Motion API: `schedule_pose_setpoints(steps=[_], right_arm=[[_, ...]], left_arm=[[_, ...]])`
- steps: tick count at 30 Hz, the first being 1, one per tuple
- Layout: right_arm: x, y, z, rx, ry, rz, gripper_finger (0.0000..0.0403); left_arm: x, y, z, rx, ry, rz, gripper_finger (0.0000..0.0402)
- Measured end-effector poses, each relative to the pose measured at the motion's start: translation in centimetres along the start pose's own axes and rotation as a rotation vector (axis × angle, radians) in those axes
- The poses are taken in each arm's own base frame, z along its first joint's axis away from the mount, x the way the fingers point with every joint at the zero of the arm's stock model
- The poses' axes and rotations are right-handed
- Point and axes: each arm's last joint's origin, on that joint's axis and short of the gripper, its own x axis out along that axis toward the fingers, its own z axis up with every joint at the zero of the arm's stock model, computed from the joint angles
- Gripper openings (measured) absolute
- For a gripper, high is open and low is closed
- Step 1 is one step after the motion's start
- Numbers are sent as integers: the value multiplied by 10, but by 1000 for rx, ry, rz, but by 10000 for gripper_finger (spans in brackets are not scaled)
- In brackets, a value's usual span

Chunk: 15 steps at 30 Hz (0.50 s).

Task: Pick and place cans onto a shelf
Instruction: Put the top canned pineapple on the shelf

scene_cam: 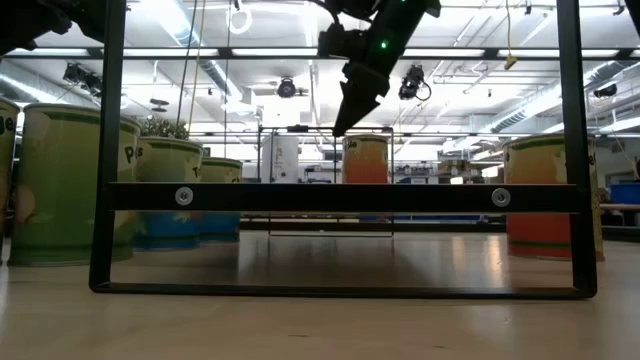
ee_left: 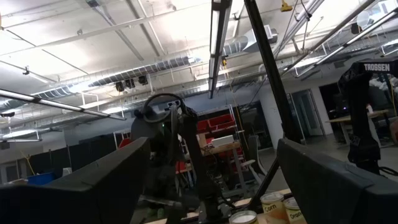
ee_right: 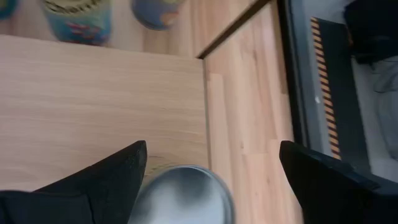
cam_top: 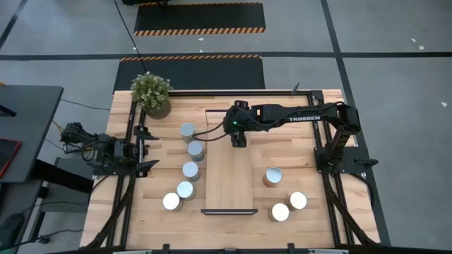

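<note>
The shelf (cam_top: 230, 176) is a long light-wood board in the middle of the table, with black bars at its short ends (scene_cam: 340, 197). My right gripper (cam_top: 238, 139) hangs open over its far end. Its fingers stand wide on either side of a silver-topped can (ee_right: 183, 193) below them. In the low view this orange can (scene_cam: 365, 160) stands upright on the board under the gripper (scene_cam: 350, 105). Several cans (cam_top: 191, 170) stand in a row left of the shelf, and three cans (cam_top: 280, 212) stand to its right. My left gripper (cam_top: 146, 148) waits open at the table's left edge.
A potted plant (cam_top: 152, 95) stands at the far left corner. Black frame rails (cam_top: 332, 169) run along the table's left and right sides. Bare board (ee_right: 99, 106) stretches from the can toward the near end of the shelf.
</note>
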Motion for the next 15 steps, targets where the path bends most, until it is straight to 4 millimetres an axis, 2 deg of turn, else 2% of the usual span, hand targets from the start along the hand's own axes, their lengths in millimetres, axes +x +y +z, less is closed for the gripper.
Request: schedule_pose_setpoints(steps=[15], right_arm=[[0,-4,-6,-52,75,-105,374]], left_arm=[[0,0,0,7,0,0,357]])
